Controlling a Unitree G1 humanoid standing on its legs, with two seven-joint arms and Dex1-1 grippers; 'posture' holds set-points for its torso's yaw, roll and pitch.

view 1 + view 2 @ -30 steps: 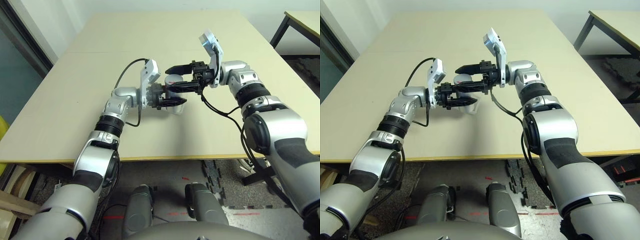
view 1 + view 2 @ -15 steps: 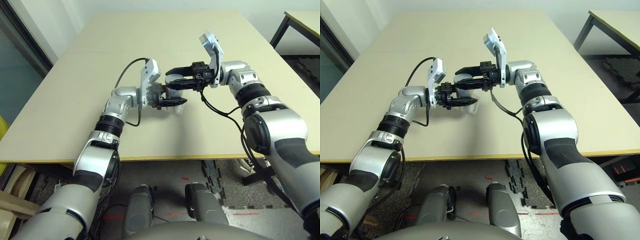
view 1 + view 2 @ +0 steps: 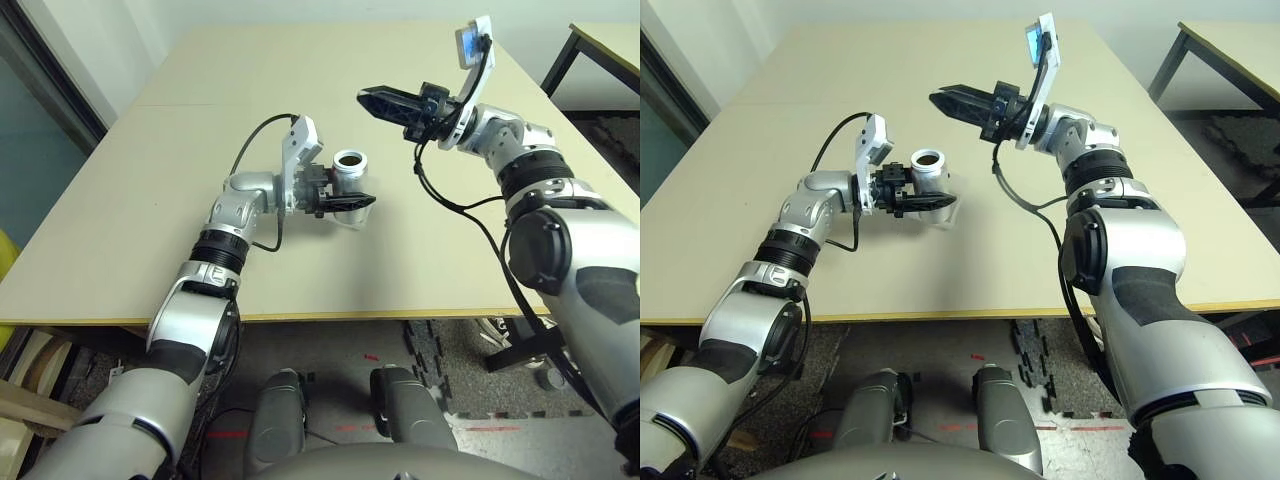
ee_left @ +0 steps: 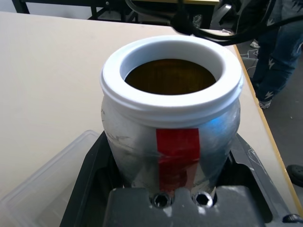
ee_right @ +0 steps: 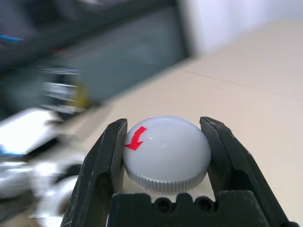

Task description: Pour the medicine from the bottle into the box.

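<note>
Right wrist view: cap (image 5: pixel 166 153) off, clamped in the right end effector (image 5: pixel 164 142). Left end effector (image 4: pixel 171 156) grips the open, upright bottle (image 4: pixel 173 113) beside the box (image 4: pixel 52 177). Uncapping looks done; next, tilt the bottle over the box.

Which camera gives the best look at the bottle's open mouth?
The left wrist view: it looks closely into the bottle, showing its white rim and dark inside. Both eye views show the mouth small, from above; the right wrist view shows the cap instead.
</note>
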